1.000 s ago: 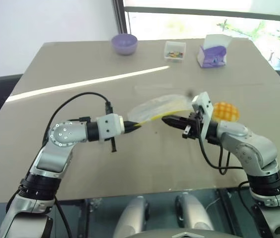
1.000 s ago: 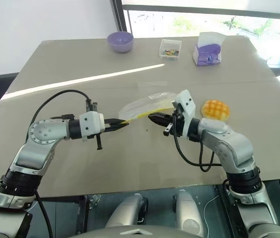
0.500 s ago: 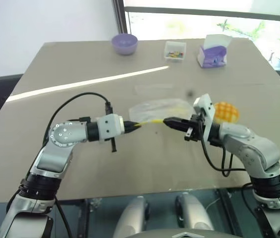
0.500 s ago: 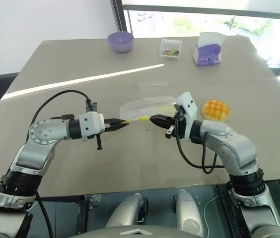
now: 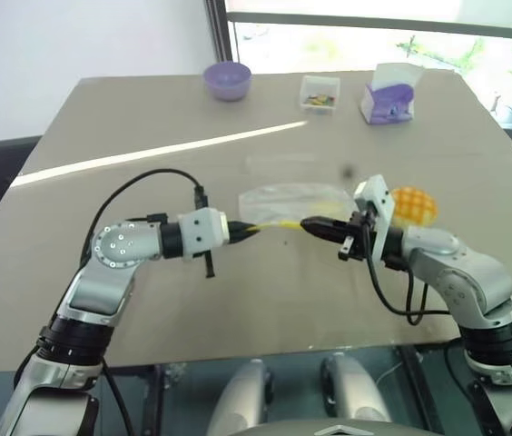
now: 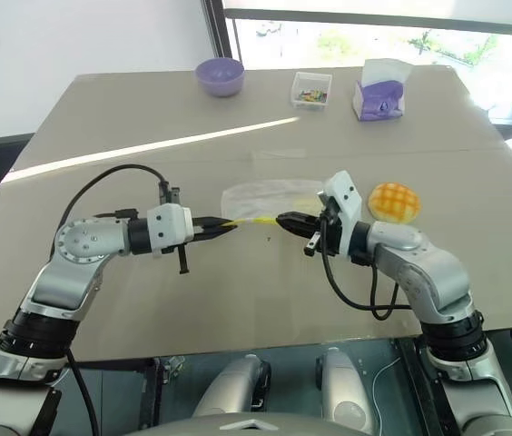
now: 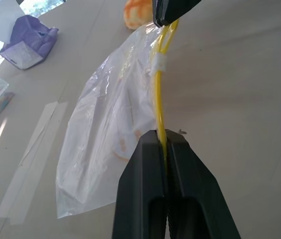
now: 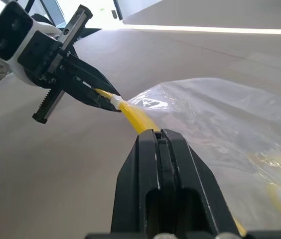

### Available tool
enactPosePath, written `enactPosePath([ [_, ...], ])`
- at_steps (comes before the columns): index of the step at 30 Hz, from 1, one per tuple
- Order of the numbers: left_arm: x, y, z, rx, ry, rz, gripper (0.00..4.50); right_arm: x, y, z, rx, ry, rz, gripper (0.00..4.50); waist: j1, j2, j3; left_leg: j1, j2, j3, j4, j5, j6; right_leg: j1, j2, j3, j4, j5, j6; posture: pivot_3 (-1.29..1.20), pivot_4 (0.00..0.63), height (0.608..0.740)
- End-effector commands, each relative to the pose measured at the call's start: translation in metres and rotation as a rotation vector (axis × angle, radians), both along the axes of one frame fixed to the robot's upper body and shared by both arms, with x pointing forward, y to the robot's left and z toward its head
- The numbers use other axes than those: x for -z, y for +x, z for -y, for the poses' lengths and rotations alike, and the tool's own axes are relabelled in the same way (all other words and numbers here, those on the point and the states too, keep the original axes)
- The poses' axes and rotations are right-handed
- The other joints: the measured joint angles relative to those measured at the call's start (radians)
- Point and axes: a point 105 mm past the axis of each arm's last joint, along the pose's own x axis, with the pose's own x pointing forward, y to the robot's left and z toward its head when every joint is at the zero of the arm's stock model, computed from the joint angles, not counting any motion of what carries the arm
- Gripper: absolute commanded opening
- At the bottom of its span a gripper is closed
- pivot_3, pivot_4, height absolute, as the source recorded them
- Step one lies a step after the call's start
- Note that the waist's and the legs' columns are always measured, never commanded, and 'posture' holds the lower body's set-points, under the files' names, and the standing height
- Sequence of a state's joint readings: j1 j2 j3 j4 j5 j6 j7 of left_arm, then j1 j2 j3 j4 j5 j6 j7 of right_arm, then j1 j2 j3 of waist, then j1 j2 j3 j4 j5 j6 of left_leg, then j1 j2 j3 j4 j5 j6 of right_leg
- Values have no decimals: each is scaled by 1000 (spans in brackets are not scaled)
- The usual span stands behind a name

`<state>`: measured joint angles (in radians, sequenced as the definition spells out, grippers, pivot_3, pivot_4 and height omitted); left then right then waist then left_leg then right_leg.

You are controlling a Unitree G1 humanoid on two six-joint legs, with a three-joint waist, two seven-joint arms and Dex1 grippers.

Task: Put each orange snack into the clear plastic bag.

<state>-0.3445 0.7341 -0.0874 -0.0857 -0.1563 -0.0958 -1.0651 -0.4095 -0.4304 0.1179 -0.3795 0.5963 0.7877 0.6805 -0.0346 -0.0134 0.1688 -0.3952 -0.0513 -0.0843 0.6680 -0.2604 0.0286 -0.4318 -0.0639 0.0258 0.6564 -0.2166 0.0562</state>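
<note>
L gripper [image 5: 238, 231] & R gripper [image 5: 309, 224] both clamped on clear plastic bag [image 5: 294, 197] seal, mid-table. Orange snack [image 5: 414, 204] right of bag. Risk: seal slips out, bag stays zipped.

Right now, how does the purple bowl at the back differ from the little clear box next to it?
The purple bowl is round and opaque purple; the clear box is squarish and see-through. The bowl shows nothing inside from this angle, while the box holds small colourful bits. The bowl also looks a little wider than the box. Both stand near the table's far edge, apart from each other.
</note>
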Motion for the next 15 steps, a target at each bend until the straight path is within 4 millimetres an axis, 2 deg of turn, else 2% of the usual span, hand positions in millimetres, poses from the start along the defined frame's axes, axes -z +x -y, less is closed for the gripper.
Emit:
enactPosePath([
  [1,-10,2,1,0,-14,32,0,-16,-5,0,-27,-28,146,37,0,0,0,0,0,0,0,0,0,0,0,0,0,0,0,0,150,740],
  [4,-12,2,0,-1,-17,31,0,-17,-5,-2,-32,-50,203,804,-1,0,0,0,0,0,0,0,0,0,0,0,0,0,0,0,150,740],
  [7,-14,3,0,-1,-17,33,0,-20,1,1,22,-89,294,1950,-1,0,0,0,0,0,0,0,0,0,0,0,0,0,0,0,150,740],
  [8,-14,3,1,-2,-17,34,0,-22,3,2,33,-103,328,2481,0,0,0,0,0,0,0,0,0,0,0,0,0,0,0,0,150,740],
  [15,-15,3,1,-3,-18,35,0,-25,12,5,69,-218,495,2481,0,0,0,0,0,0,0,0,0,0,0,0,0,0,0,0,150,740],
])
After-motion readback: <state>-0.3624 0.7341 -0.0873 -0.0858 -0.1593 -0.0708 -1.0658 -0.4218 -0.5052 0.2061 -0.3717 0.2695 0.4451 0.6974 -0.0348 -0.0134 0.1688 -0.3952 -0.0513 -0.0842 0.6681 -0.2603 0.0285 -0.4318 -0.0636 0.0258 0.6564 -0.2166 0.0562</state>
